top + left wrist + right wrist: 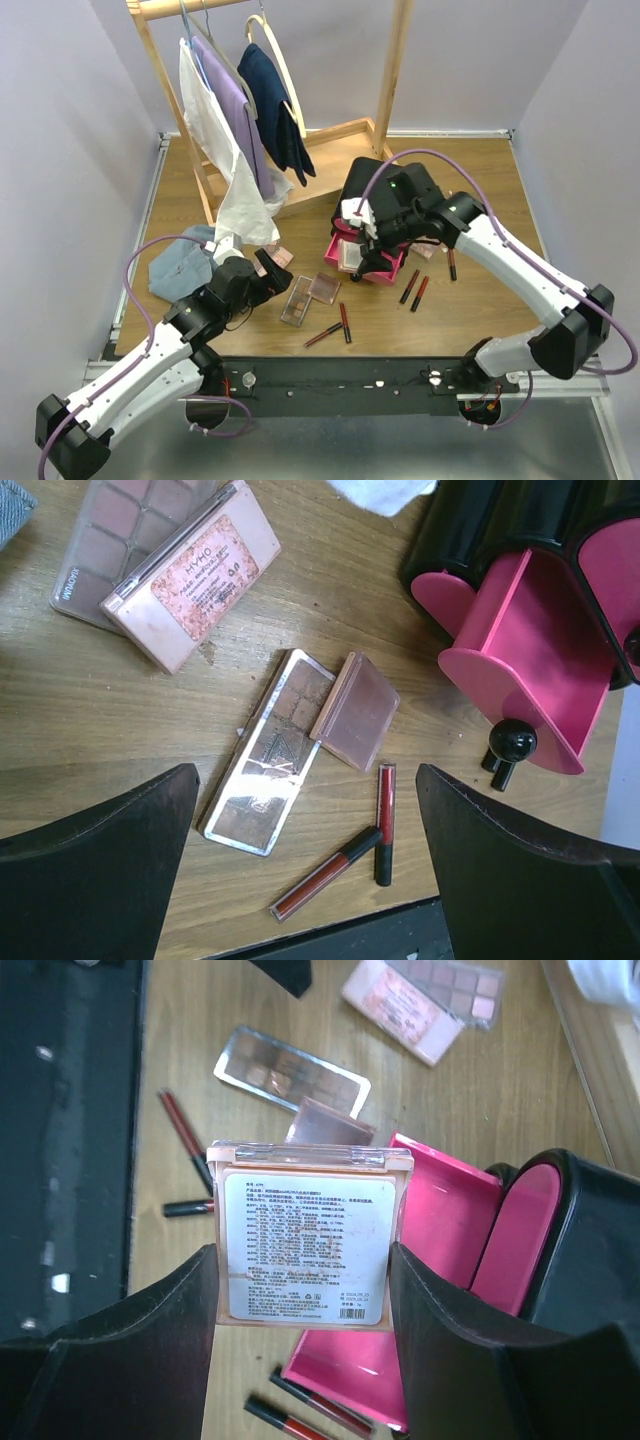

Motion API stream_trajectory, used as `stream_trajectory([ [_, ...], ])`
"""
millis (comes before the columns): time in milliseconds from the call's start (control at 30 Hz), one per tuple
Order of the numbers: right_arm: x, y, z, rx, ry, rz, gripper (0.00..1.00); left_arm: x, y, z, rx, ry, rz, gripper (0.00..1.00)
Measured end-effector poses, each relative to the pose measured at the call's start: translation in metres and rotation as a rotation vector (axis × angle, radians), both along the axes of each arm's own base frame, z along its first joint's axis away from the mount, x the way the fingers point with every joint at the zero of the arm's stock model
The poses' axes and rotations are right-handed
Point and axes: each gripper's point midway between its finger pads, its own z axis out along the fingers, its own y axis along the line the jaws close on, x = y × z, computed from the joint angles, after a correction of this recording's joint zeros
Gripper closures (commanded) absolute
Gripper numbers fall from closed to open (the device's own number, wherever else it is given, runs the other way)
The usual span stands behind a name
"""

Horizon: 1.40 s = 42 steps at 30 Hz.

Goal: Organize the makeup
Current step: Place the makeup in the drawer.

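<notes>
My right gripper [300, 1252] is shut on a square blush case [305, 1220] with its white label side up, held over the open pink drawer [440, 1210]. In the top view that gripper [356, 232] hangs at the front of the black drawer box [395, 190]. My left gripper [305, 780] is open above the table. Below it lie a long mirrored palette [262, 752], a small brown case [356, 710] and two crossed lip tubes [326, 872]. A pink palette [195, 575] lies farther off. More lip tubes [414, 290] rest right of the box.
A wooden clothes rack [395, 70] with hanging garments [235, 110] stands at the back left. A light blue cloth [180, 265] lies beside my left arm. The table's black front rail [340, 380] runs close in front of the lip tubes.
</notes>
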Motion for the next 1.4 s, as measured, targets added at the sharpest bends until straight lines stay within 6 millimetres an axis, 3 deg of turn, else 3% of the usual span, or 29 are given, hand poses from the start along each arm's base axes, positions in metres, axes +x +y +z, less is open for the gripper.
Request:
stream_trajectory([
  [333, 0.021, 0.033, -0.037, -0.195, -0.164, -0.019, 0.59, -0.005, 0.006, 0.000, -0.038, -0.026, 0.015, 0.01],
  [467, 0.041, 0.039, -0.053, -0.288, -0.233, -0.083, 0.57, -0.005, 0.006, 0.001, -0.044, -0.029, 0.018, 0.01],
  [700, 0.070, 0.032, -0.052, -0.364, -0.356, -0.201, 0.52, -0.005, 0.007, 0.001, -0.047, -0.029, 0.023, 0.01],
  [833, 0.074, 0.034, -0.049, -0.377, -0.425, -0.226, 0.43, -0.005, 0.008, 0.000, -0.045, -0.026, 0.026, 0.01],
  [1033, 0.071, 0.028, -0.061, -0.416, -0.445, -0.238, 0.41, -0.004, 0.009, -0.001, -0.042, -0.023, 0.031, 0.01],
  [1400, 0.070, 0.018, -0.074, -0.464, -0.458, -0.247, 0.08, -0.003, 0.010, 0.000, -0.045, -0.027, 0.037, 0.01],
])
